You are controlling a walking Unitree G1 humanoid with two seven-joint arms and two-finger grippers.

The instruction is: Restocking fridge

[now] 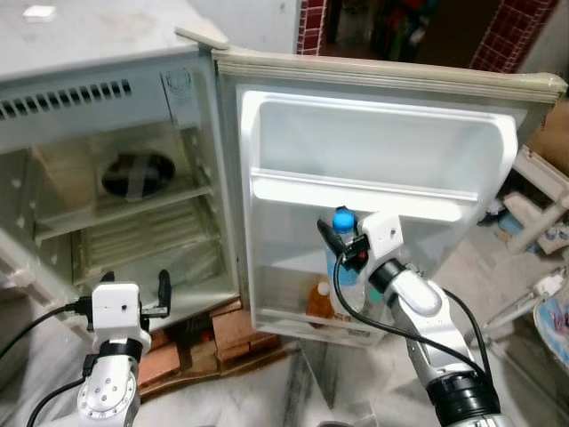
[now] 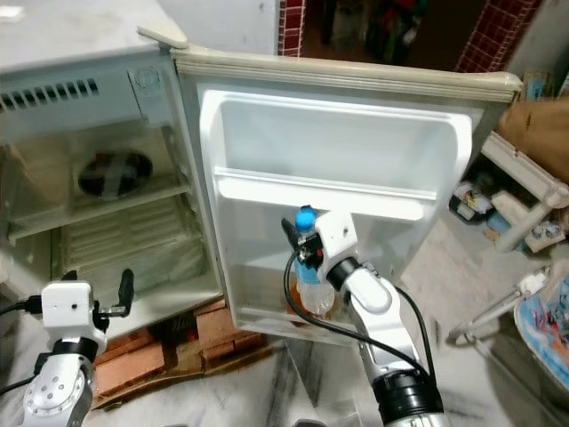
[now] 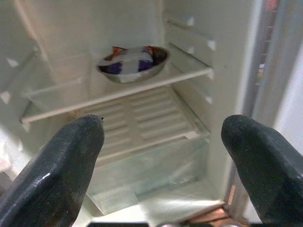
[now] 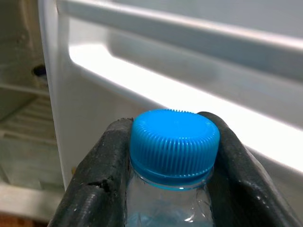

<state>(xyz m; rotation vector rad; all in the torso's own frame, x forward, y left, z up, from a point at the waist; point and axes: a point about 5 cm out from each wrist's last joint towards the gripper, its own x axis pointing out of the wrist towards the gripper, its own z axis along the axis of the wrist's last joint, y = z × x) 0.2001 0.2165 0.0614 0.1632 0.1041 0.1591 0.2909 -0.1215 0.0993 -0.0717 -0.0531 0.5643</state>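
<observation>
Small fridge (image 1: 53,107) standing with door (image 1: 382,191) swung fully open toward twelve o'clock to two o'clock of the head view, raised on bricks (image 1: 227,334) at five o'clock of the cabinet.

Right gripper (image 1: 342,242) inside the door's inner face, just below the bright middle door shelf (image 1: 356,194). Clamped on the neck of a clear bottle (image 4: 168,203) with a ribbed blue cap (image 4: 174,142); black fingers (image 4: 92,189) pressed against both sides directly under the cap, per right wrist view. Bottle upright, lower body down in the bottom door rack (image 2: 267,316), held and carried by the gripper; whether base rests on the rack floor cannot be told. Second bottle with orange contents (image 1: 320,302) standing in the same rack, just beside the held one at roughly seven o'clock.

Left gripper (image 1: 164,294) low at seven o'clock of the head view, in front of the open cabinet, touching nothing. Fingers (image 3: 61,165) spread wide apart, holding nothing.

Cabinet interior: metal bowl (image 3: 132,64) with wrapped contents on the upper shelf (image 3: 118,92), toward the back. Ribbed lower shelf (image 3: 137,118) beneath it, over a clear drawer (image 3: 151,172) at the bottom. Vent slots (image 1: 67,98) along the top front of the cabinet.
</observation>
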